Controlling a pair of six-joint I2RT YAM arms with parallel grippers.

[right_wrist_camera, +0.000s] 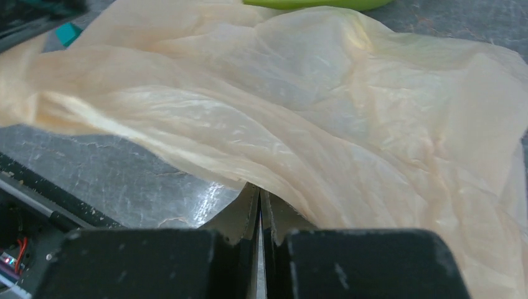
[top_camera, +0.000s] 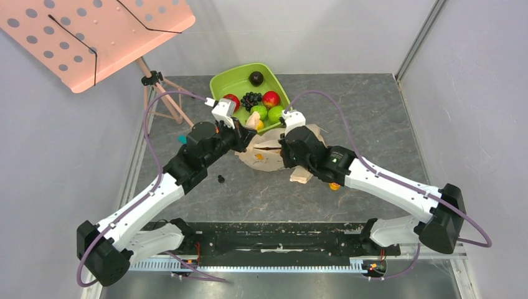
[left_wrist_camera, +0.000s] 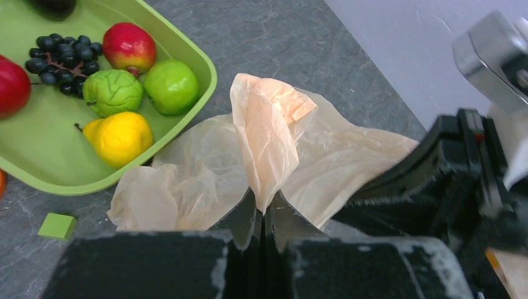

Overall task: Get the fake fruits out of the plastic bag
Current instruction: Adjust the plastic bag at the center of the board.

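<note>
The plastic bag [top_camera: 266,161] hangs crumpled above the grey table between my two grippers, just in front of the green tub. In the left wrist view my left gripper [left_wrist_camera: 264,208] is shut on a peach fold of the bag [left_wrist_camera: 269,131] that stands up from the jaws. My left gripper [top_camera: 245,142] is at the bag's left side. My right gripper [right_wrist_camera: 260,193] is shut on the bag's near edge, and the bag [right_wrist_camera: 348,112] fills that view. It sits at the bag's right side [top_camera: 283,148]. The fake fruits are in plain view in the tub.
The green tub [top_camera: 225,81] [left_wrist_camera: 187,112] holds a black grape bunch [left_wrist_camera: 62,62], red, green and yellow fruits. A green block [left_wrist_camera: 57,225] lies beside it. A small black thing [top_camera: 220,179] and an orange thing [top_camera: 334,185] lie on the table. A pink stand [top_camera: 93,37] is at the back left.
</note>
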